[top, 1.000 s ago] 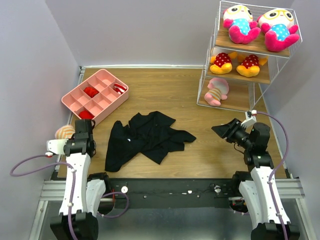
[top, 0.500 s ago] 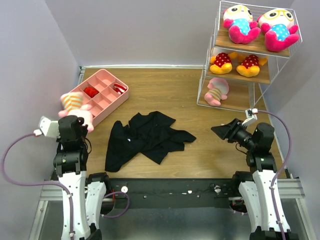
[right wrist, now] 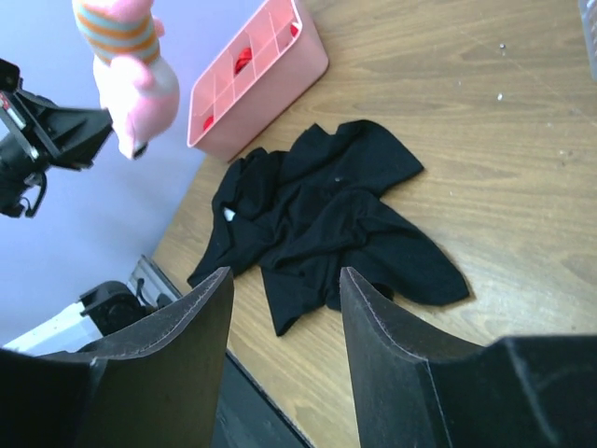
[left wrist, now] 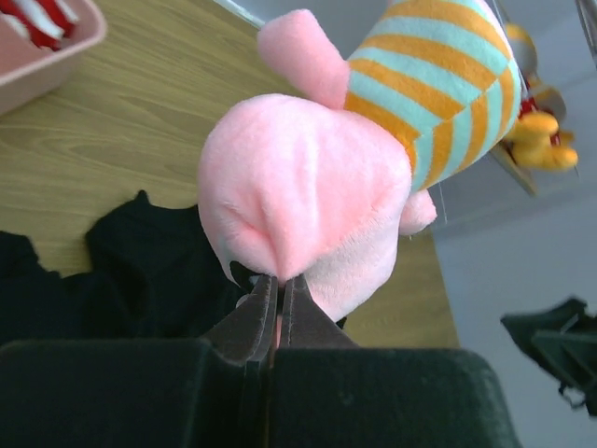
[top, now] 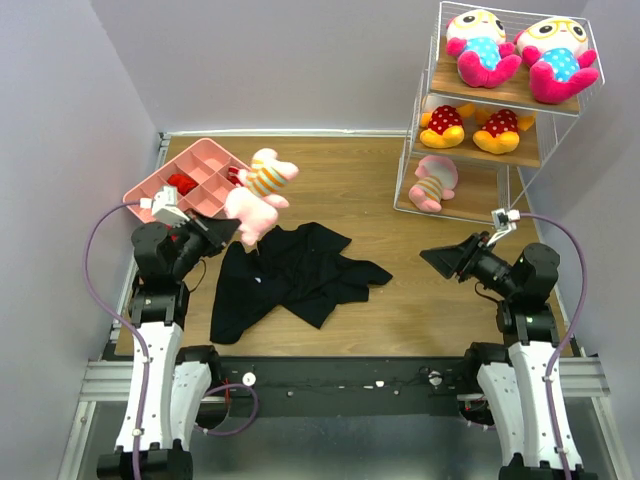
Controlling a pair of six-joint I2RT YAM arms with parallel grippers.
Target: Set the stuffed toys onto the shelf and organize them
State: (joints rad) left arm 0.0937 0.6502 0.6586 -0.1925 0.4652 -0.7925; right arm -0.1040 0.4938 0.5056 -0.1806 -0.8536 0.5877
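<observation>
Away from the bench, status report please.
Left gripper shut on pink doll, held aloft. Right gripper open, empty. Shelf bottom tier has room. Black garment below.

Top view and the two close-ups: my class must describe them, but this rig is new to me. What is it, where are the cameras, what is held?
Two robot arms stand at the near edge of a wooden table. One picture looks down from above; the others come from wrist cameras. The left end effector is shut on a pink striped doll. The right end effector is open, empty. On the table lie a black garment and a pink compartment tray; five dolls sit on the shelf.
</observation>
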